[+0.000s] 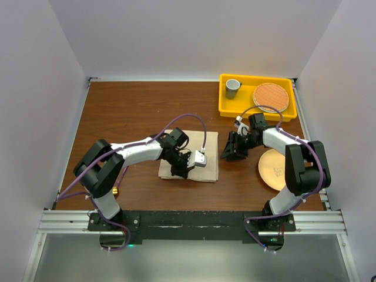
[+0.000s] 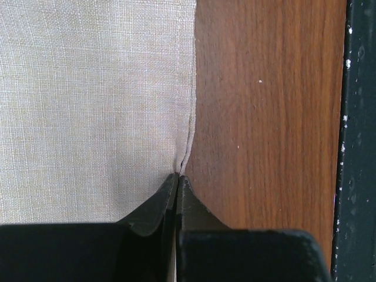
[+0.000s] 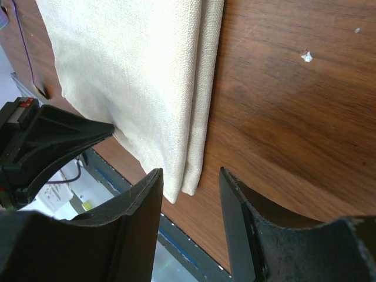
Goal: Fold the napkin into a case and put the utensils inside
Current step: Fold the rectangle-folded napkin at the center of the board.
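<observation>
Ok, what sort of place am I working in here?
Probably a lab test cell staged as a dining table: plain white walls box in a wooden table, a metal rail runs along its near edge, and a yellow bin holds a cup, with a napkin laid out.

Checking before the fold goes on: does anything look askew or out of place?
Nothing spilled or damaged. The folded layers of the napkin end unevenly at the corner seen in the right wrist view, one reaching past the other. The left gripper is shut on its hem, puckering it slightly.
</observation>
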You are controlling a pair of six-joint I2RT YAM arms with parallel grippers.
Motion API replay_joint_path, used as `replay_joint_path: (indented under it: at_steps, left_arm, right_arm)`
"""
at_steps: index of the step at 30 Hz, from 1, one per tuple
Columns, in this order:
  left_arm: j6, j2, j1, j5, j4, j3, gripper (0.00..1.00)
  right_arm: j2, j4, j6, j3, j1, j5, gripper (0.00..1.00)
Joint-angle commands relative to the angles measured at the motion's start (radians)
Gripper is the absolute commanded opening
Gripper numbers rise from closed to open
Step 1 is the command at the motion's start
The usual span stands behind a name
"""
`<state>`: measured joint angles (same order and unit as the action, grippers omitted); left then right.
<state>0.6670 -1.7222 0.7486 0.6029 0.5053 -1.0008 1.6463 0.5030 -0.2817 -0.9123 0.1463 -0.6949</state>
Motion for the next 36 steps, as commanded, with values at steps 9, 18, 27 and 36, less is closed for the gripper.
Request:
replay_joint_path:
  at_steps: [9,18,27,36]
  left_arm:
    - [-0.049,0.072,0.003,0.024,-0.05,-0.055,0.0]
    - [-0.047,0.049,0.003,0.02,-0.08,-0.033,0.0]
    - [-0.061,0.032,0.003,0.024,-0.106,-0.013,0.0]
    - [-0.064,0.027,0.003,0.02,-0.111,-0.01,0.02]
  right_arm:
    - [0.013,-0.023,-0.022,-0.025,0.038,-0.008,0.56]
    - [0.029,-0.03,-0.024,-0.023,0.058,-0.003,0.56]
    - [0.069,-0.055,-0.03,-0.011,0.071,0.005,0.56]
    - [0.125,-0.075,-0.028,-0.014,0.087,-0.002,0.51]
